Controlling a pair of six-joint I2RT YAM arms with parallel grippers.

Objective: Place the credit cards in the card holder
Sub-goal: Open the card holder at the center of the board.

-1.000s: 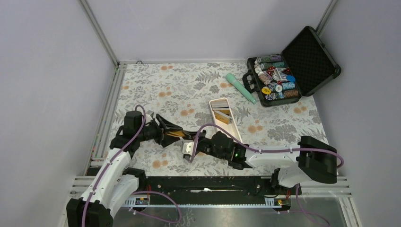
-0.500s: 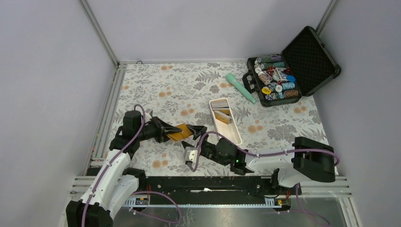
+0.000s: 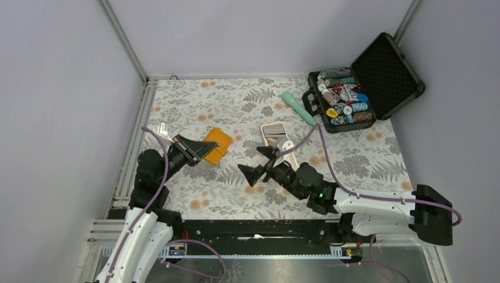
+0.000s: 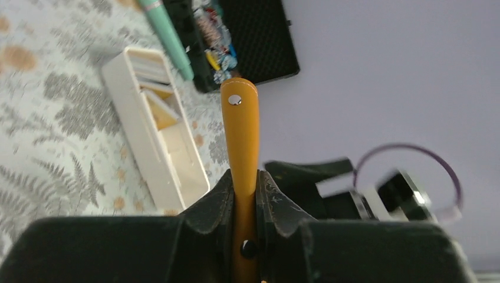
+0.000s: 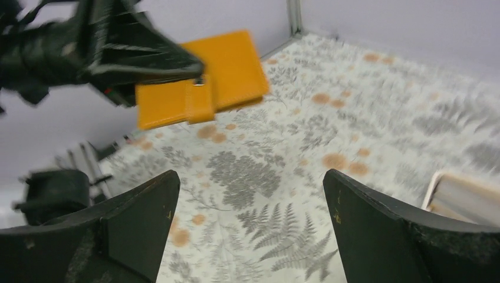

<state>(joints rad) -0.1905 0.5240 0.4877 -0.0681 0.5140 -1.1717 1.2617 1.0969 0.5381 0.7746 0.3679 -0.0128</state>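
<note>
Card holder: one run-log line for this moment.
card holder: closed, gripped by left fingers | right fingers: open, empty | credit cards: in white tray

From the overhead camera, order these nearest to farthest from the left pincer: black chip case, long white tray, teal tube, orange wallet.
From the left pincer:
1. Orange leather-like card holder, clamped in it.
2. Long white rectangular tray, mid-table, rightward.
3. Teal plastic tube, beyond the tray.
4. Open black poker-chip case, far right corner.
</note>
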